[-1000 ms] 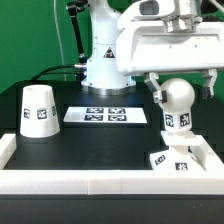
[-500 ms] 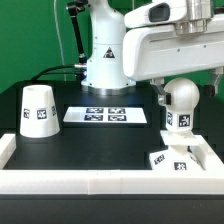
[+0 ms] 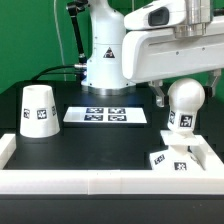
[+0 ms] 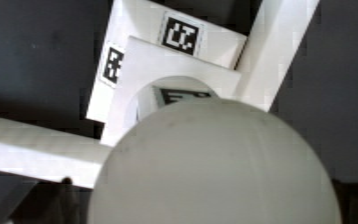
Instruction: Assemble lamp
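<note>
My gripper (image 3: 187,90) is open around the round white bulb (image 3: 185,103), which stands on the base at the exterior view's right. The flat square base (image 3: 177,159) lies below it in the corner of the white rim, tags facing up. In the wrist view the bulb (image 4: 202,165) fills the foreground and hides my fingertips, and the base (image 4: 172,55) shows beyond it. The truncated-cone shade (image 3: 38,110) stands upright on the black table at the exterior view's left, far from the gripper.
The marker board (image 3: 106,115) lies flat mid-table between the shade and the bulb. A raised white rim (image 3: 90,182) borders the table's front and sides and also shows in the wrist view (image 4: 34,140). The arm's base (image 3: 103,55) stands at the back.
The gripper has barely moved and is still open around the bulb, which stands on the base. The shade and base have not moved.
</note>
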Robot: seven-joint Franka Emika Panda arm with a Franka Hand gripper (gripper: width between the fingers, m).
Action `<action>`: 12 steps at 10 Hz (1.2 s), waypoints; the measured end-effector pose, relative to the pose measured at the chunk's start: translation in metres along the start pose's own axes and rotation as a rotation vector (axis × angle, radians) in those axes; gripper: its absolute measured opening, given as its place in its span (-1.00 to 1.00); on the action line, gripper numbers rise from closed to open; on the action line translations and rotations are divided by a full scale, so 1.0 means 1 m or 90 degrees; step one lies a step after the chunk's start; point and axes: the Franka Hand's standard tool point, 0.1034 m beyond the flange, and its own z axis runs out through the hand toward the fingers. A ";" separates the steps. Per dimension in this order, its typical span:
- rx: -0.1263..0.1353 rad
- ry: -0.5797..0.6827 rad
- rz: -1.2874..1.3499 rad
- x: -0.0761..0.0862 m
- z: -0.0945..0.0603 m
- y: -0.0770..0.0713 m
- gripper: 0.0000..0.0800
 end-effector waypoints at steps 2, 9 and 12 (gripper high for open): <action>-0.002 0.006 -0.001 0.002 0.000 0.000 0.68; 0.001 0.005 0.142 0.002 0.000 -0.003 0.44; 0.001 0.009 0.343 0.004 -0.002 -0.007 0.45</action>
